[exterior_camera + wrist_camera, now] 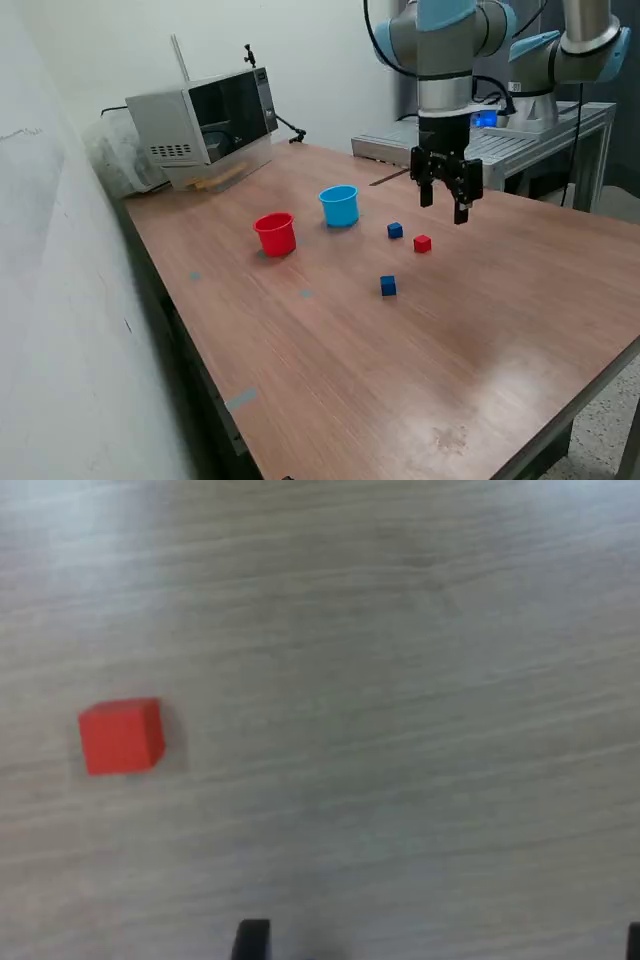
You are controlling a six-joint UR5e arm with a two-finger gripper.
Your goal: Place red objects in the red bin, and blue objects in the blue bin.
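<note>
One red cube (422,243) lies on the wooden table, and the wrist view shows the same red cube (122,736) off to one side of the fingers. Two dark blue cubes rest nearby, one (395,230) beside the red cube and one (388,286) nearer the table's front. The red cup (275,233) and the light blue cup (340,205) stand upright toward the exterior view's left. My gripper (445,203) hangs open above the table, slightly to the exterior view's right of the red cube, holding nothing. Only its fingertips (252,938) show in the wrist view.
A microwave (205,120) sits at the table's back corner on the exterior view's left. A metal bench (520,140) with the arm's base stands behind the table. The table's front edge (560,410) runs along the exterior view's lower right.
</note>
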